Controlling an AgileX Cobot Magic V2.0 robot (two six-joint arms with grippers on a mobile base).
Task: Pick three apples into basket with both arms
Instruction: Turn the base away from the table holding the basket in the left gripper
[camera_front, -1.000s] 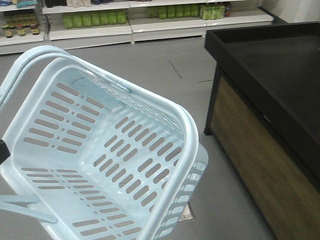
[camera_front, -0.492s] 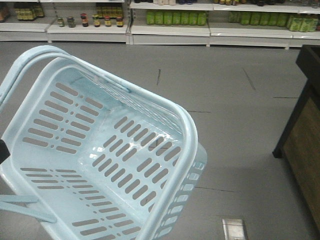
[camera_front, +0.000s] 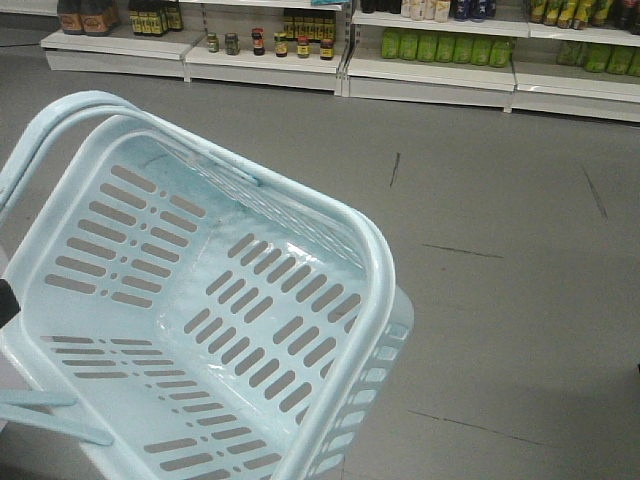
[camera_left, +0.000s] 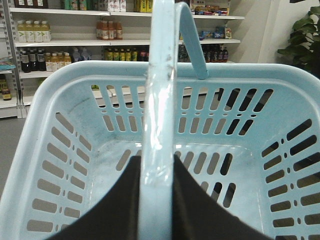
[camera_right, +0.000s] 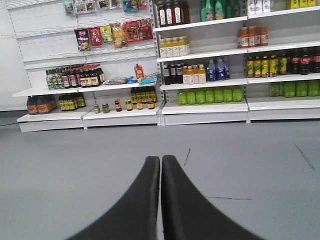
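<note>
The basket (camera_front: 378, 290) hangs tilted over the grey floor (camera_front: 500, 200), filling the left and middle of the front view, its slotted bottom turned toward the camera and in plain sight. In the left wrist view the left gripper (camera_left: 156, 160) is clamped on one handle (camera_left: 157, 115) of the basket (camera_left: 100, 75). The pale blue bar runs straight up between the two black fingers (camera_left: 125, 200), which press against it on either side, and the basket's open inside lies just beyond them. The right gripper (camera_right: 160, 159) is apart from the basket; its fingers (camera_right: 145, 200) meet tip to tip with only a thin seam between them and nothing held, pointing across bare floor (camera_right: 75, 165) toward the shelves (camera_right: 200, 107). Those white shelves carry rows of bottles and jars, and a line of green bottles (camera_right: 210, 95) stands on the lower board, seen also at the top of the front view (camera_front: 440, 45). A leafy plant (camera_left: 302, 40) stands at the right edge of the left wrist view, beside the end of the shelving.
</note>
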